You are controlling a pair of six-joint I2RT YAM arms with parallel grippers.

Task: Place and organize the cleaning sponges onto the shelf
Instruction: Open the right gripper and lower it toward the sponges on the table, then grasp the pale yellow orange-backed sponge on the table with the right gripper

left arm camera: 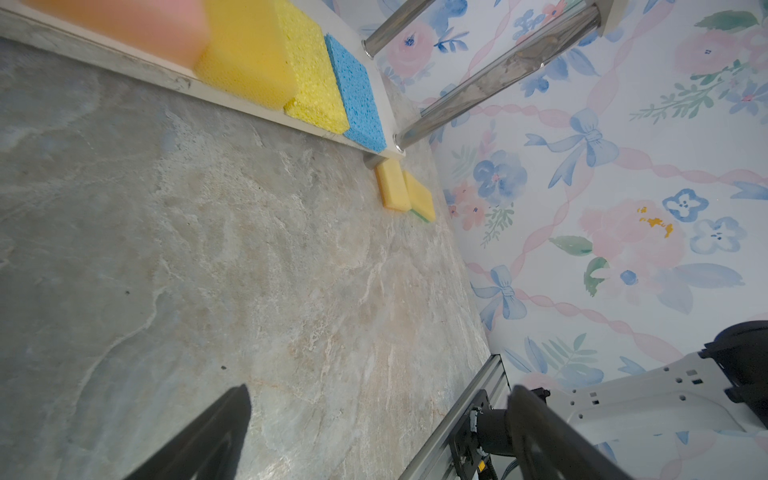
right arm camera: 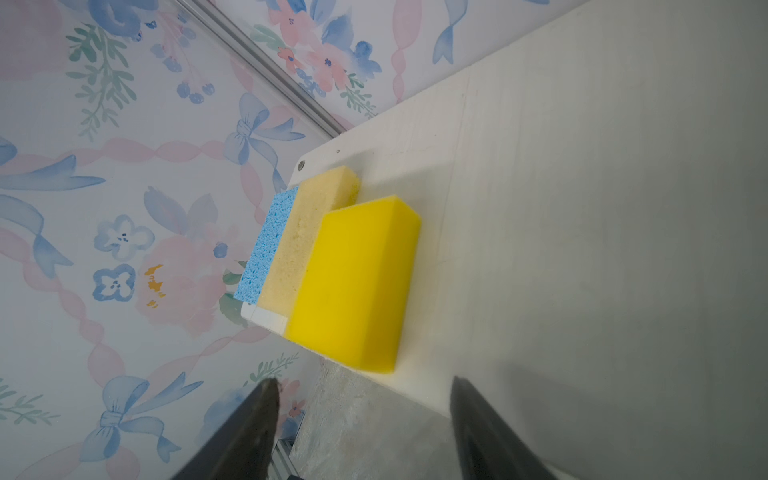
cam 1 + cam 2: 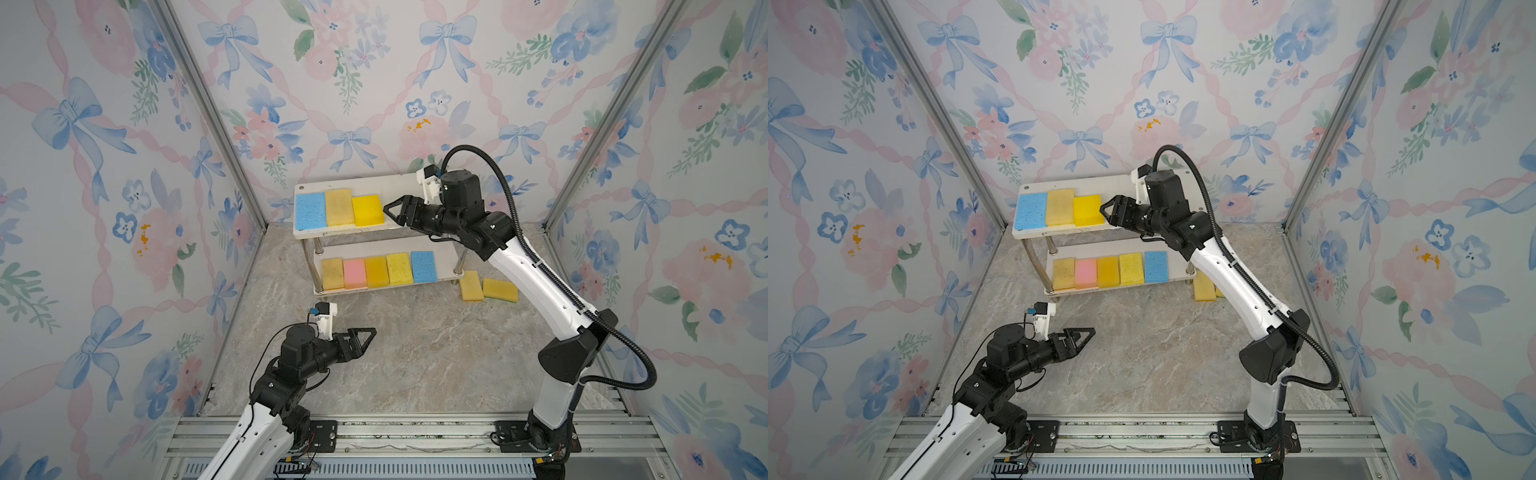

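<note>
The shelf (image 3: 374, 183) stands at the back, in both top views. Its top board carries a blue sponge (image 3: 310, 210), a pale yellow one (image 3: 339, 207) and a bright yellow one (image 3: 368, 210). Several sponges line the lower board, among them a pink one (image 3: 355, 273) and a blue one (image 3: 424, 266). Two yellow sponges (image 3: 471, 285) (image 3: 500, 289) lie on the table right of the shelf. My right gripper (image 3: 392, 212) hangs open and empty just right of the bright yellow sponge (image 2: 357, 282). My left gripper (image 3: 368, 338) is open and empty over the table.
The marble tabletop (image 3: 415, 353) is enclosed by flowered walls on three sides. An aluminium rail (image 3: 415, 432) with the arm bases runs along the front edge. The right arm (image 3: 540, 282) reaches over the two loose sponges toward the shelf.
</note>
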